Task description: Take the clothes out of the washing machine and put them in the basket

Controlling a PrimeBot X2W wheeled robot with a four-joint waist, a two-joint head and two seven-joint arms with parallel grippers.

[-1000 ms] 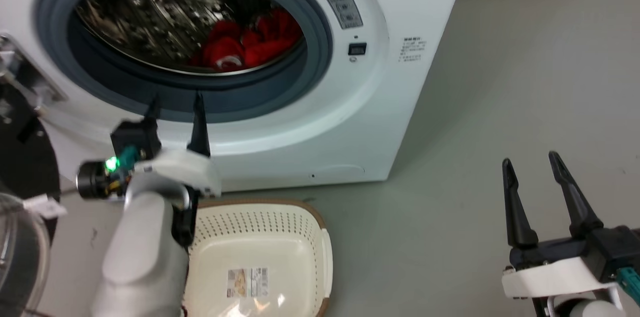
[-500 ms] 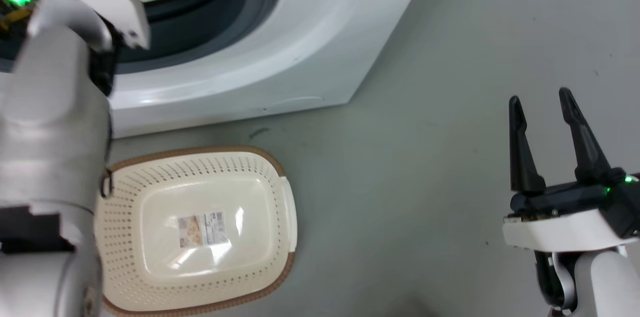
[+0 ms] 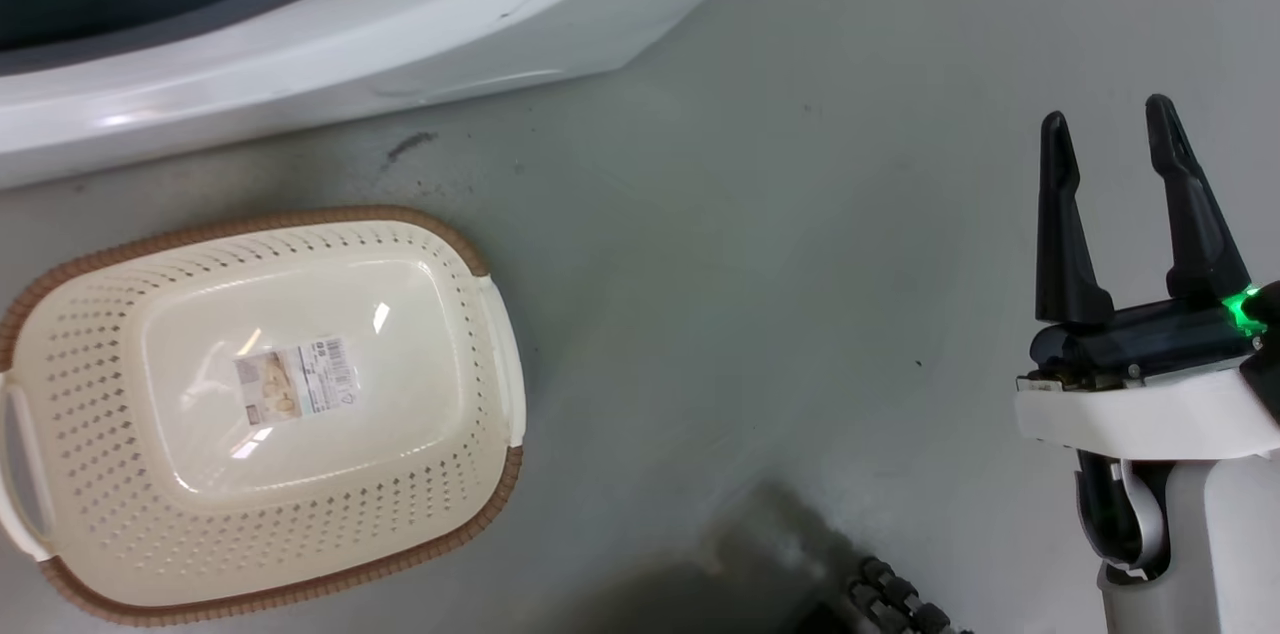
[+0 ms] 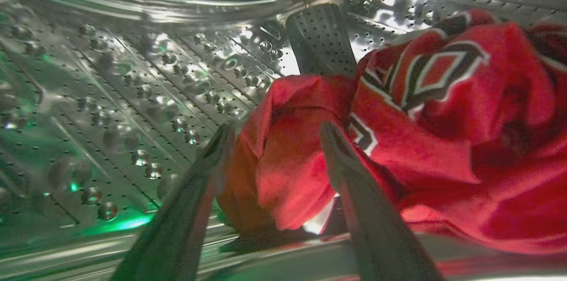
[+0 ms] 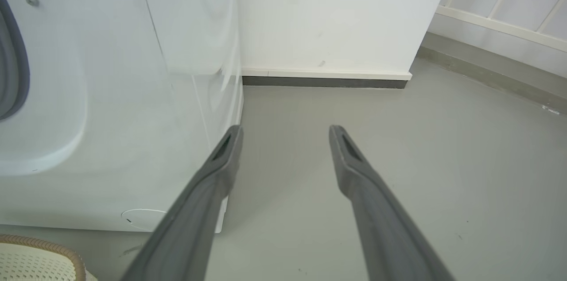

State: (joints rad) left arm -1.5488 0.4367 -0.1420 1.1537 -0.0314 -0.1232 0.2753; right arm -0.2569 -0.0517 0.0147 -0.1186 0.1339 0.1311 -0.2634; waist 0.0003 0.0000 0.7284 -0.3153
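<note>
Inside the steel drum point(image 4: 110, 95) of the washing machine point(image 3: 300, 44), my left gripper point(image 4: 277, 132) is open, its fingers on either side of a fold of the red clothes point(image 4: 421, 139); the jersey's white-black lettering shows at the right. The cream basket point(image 3: 480, 354) with its brown rim sits on the floor below the machine's front, with a paper label on its bottom. My right gripper point(image 3: 1110, 129) hangs open over bare floor at the right, holding nothing; the right wrist view looks past its fingertips point(image 5: 283, 132) at the machine's side point(image 5: 110, 95).
A white wall with a dark skirting board point(image 5: 323, 81) stands behind the machine. Grey floor point(image 3: 750, 264) stretches between the basket and my right gripper. A dark tracked part point(image 3: 890, 594) of my base shows at the bottom.
The head camera has tilted down, so most of the drum opening and my left arm have left the picture. The right gripper stays open.
</note>
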